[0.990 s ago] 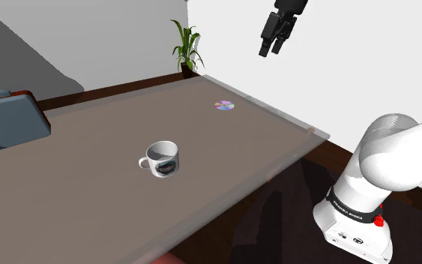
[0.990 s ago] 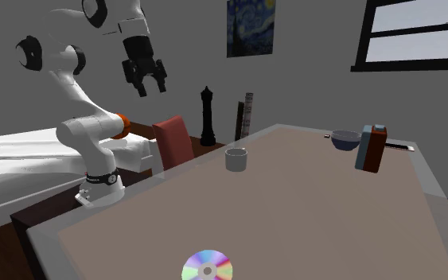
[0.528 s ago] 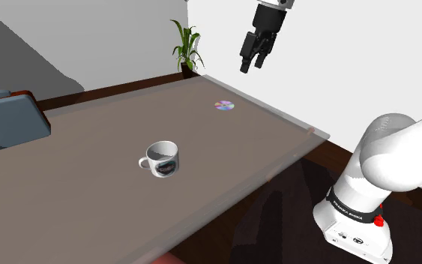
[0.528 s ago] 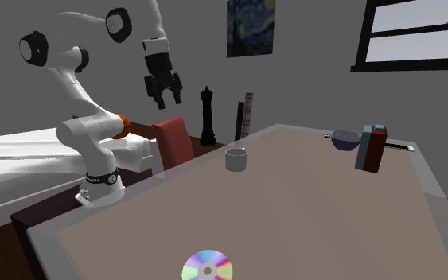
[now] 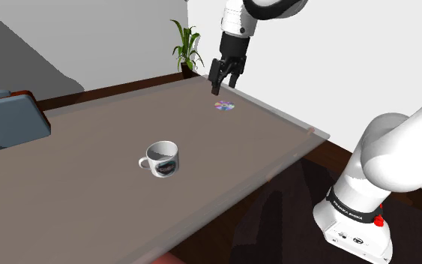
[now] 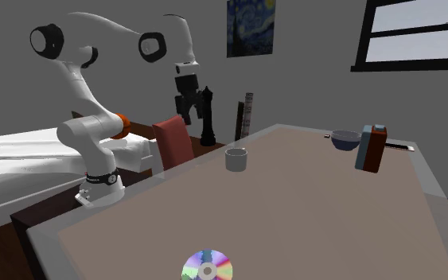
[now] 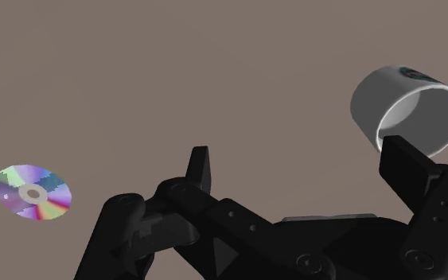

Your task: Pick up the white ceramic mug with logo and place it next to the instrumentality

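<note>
You'll see a bowl (image 6: 344, 140) on the table (image 6: 294, 215), a red chair (image 6: 174, 141) beside the table, and a plant (image 5: 186, 45) beyond its corner.

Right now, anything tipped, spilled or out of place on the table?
Nothing stands out. The white mug stands upright with no spill around it. The disc lies flat on the table, well apart from the mug. The gripper hangs open in the air, holding nothing.

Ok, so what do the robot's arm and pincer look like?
The arm is white with rounded links and dark round joint caps. Its base carries a black lettered band and a red button. The pincer is all black and two-fingered.
</note>
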Robot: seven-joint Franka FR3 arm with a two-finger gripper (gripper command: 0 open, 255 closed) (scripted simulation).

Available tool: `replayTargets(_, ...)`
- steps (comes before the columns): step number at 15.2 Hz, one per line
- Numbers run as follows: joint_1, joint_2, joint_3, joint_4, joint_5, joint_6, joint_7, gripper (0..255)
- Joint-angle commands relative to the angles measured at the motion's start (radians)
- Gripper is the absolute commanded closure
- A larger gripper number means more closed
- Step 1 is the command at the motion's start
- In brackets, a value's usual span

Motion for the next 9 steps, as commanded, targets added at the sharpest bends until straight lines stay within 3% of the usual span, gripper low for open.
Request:
replayTargets(1,0.009,0.053,0.031,0.003,0.002,0.042,0.035,0)
replayTargets(9,0.034,0.312,0.132,0.091,-0.037,0.176,0.171,0)
